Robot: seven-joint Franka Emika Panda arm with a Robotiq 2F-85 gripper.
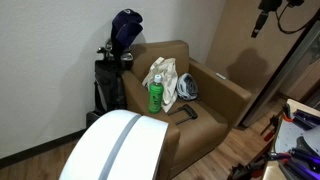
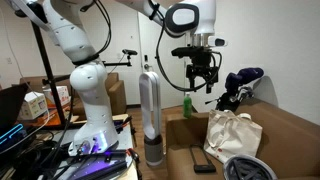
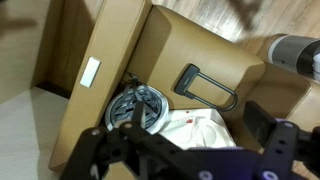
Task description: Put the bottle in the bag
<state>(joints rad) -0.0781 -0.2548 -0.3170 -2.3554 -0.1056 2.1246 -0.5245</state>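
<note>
The green bottle [image 1: 156,95] with a white cap stands upright on the brown armchair's armrest, apart from the bag. In an exterior view the bottle [image 2: 187,104] shows at the chair's near edge. The cream cloth bag [image 1: 165,77] leans against the backrest, slumped and creased. My gripper [image 2: 201,84] hangs open in the air above the armchair and holds nothing. From the wrist, the open gripper [image 3: 200,150] looks down on the bag [image 3: 195,128]. The bottle is out of the wrist view.
A dark grey-blue rounded item [image 1: 187,88] lies on the seat beside the bag. A black handle-shaped thing [image 1: 185,110] rests at the seat's front. A black golf bag [image 1: 115,62] stands behind the armchair [image 1: 225,95]. A tall white loop-shaped fan [image 2: 150,115] stands by the chair.
</note>
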